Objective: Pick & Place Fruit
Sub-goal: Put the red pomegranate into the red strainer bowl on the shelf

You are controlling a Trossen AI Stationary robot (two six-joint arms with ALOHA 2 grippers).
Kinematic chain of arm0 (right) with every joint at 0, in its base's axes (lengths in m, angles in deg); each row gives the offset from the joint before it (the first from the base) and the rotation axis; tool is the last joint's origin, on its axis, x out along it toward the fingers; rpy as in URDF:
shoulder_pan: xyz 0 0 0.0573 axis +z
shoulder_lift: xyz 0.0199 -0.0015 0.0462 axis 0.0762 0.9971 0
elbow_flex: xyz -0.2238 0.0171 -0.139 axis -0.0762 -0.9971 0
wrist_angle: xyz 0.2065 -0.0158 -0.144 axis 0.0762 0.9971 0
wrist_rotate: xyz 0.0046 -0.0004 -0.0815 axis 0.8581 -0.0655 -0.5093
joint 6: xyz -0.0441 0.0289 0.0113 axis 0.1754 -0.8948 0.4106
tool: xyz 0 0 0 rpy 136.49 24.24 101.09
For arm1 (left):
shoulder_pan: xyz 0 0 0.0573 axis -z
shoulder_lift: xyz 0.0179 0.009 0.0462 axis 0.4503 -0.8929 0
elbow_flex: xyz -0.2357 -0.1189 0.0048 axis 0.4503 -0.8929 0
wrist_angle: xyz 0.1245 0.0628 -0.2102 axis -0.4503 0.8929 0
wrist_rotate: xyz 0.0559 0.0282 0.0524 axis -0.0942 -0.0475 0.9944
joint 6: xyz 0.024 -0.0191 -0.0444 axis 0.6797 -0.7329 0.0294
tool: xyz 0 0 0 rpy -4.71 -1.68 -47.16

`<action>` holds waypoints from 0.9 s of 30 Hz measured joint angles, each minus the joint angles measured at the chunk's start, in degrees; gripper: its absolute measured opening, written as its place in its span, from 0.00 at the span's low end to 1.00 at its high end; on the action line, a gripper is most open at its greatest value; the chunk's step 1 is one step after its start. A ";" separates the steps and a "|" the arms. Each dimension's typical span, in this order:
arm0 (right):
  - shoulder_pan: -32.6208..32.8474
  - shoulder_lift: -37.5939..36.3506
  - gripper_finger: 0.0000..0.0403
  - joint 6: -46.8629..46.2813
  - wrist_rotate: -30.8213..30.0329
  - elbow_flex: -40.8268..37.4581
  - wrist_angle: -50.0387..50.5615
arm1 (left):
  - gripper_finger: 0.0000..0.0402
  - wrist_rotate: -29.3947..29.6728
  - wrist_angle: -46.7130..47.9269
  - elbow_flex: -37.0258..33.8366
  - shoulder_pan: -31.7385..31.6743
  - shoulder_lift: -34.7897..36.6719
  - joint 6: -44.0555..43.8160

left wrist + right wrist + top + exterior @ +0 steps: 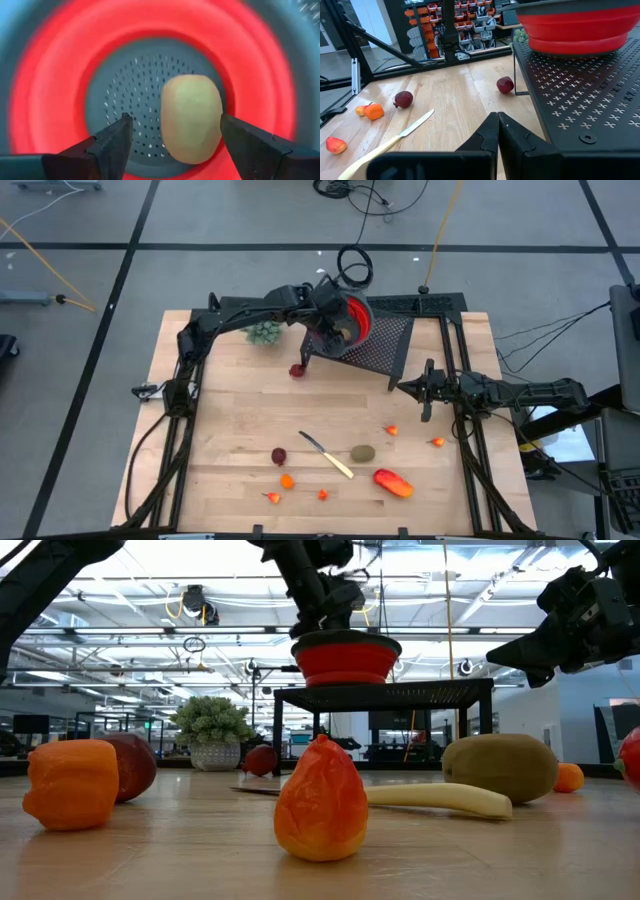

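A red bowl with a grey rim stands on a black perforated stand at the table's far side. My left gripper is open above the bowl, pointing down into it. A brown kiwi-like oval lies on the bowl's grey perforated bottom, between the fingers as the left wrist view shows it. On the table lie another kiwi-like oval, two dark red round pieces, a longer orange-red piece and tiny orange bits. My right gripper is shut and waits near the stand's right side.
A slim knife with a pale handle lies among the fruit in the near middle. A small green potted plant stands left of the stand. More orange bits lie near the table's near edge. Bare wood shows between the stand and the knife.
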 joint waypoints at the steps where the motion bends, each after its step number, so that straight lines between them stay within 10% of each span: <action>1: 0.00 0.02 0.00 -0.01 0.02 0.02 0.00 | 0.75 0.04 -0.20 0.12 0.00 0.65 0.07; 27: 0.02 0.00 0.00 0.00 0.02 0.00 -0.02 | 0.56 1.57 10.97 3.10 14.14 16.13 -14.13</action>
